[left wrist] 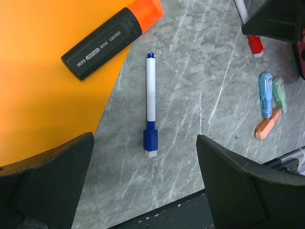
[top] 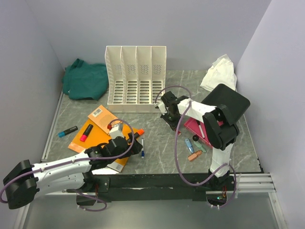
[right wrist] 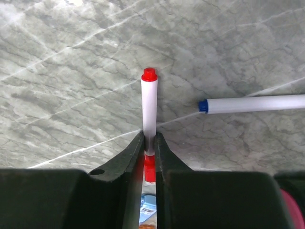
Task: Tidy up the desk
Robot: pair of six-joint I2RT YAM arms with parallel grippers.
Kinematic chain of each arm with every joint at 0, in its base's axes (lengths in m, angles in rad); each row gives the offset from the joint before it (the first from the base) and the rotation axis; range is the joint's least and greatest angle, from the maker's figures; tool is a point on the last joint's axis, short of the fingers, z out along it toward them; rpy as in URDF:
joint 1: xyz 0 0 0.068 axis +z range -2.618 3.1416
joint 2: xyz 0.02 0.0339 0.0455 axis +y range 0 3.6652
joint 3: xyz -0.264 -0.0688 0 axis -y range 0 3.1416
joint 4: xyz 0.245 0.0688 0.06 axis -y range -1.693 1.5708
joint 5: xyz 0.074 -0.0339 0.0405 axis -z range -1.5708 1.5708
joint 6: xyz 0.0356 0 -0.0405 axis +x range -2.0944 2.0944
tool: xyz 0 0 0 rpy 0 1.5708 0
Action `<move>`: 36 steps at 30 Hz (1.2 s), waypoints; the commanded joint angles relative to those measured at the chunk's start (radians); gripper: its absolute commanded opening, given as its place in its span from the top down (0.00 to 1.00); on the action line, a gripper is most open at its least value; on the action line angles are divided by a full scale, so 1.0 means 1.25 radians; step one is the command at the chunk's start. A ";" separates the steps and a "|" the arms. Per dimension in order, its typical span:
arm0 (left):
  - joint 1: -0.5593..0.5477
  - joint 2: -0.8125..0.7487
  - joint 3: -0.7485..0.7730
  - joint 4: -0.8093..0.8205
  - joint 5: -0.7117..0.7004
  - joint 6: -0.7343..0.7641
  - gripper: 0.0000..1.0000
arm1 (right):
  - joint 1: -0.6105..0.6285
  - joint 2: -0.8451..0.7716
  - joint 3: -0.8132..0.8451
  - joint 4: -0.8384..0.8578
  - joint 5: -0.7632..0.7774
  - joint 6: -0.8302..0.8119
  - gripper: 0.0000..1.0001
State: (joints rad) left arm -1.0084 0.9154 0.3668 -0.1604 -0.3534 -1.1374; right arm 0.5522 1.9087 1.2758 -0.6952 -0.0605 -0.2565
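Pale lavender walls close in the counter (top: 159,140), a dark veined stone top that fills the middle of the overhead view and carries scattered stationery.

At its centre the right hand (right wrist: 148,143) is clamped on a red marker (right wrist: 148,109), gripping near the cap end with the long white barrel sticking out ahead. I judge the lift should go straight up and slowly, since that off-centre hold could let the barrel swing. It should also stay clear of the file rack (top: 136,78) just behind.

The left hand (left wrist: 145,183) hangs with its fingers wide apart over a blue marker (left wrist: 150,102), holding nothing. That marker lies just beside an orange folder (left wrist: 43,95) and a highlighter (left wrist: 109,40).

Both wrist views show the grip itself; overhead, the arm hides it. Only the overhead view shows the green cloth (top: 86,81) and white cloth (top: 219,71) at the back corners.
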 commanded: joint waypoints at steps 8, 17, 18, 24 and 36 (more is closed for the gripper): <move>-0.006 -0.033 0.008 0.023 0.023 -0.008 0.05 | 0.041 -0.139 -0.002 -0.092 -0.224 -0.128 1.00; -0.007 -0.018 0.007 0.041 0.041 -0.003 0.05 | 0.032 -0.368 0.043 -0.230 -0.379 -0.257 1.00; -0.007 -0.013 0.012 0.041 0.041 -0.001 0.05 | 0.025 -0.387 0.045 -0.235 -0.379 -0.260 1.00; -0.007 0.051 0.065 0.035 0.041 0.026 0.05 | -0.149 -0.527 0.035 -0.226 -0.411 -0.224 1.00; -0.007 0.204 0.175 0.001 0.016 0.085 0.04 | -0.373 -0.814 -0.229 -0.041 -0.106 -0.059 1.00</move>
State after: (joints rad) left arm -1.0126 1.1301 0.5304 -0.1501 -0.3130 -1.0733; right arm 0.1253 0.9352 1.0588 -0.8440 -0.3328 -0.4179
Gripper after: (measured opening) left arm 0.959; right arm 0.168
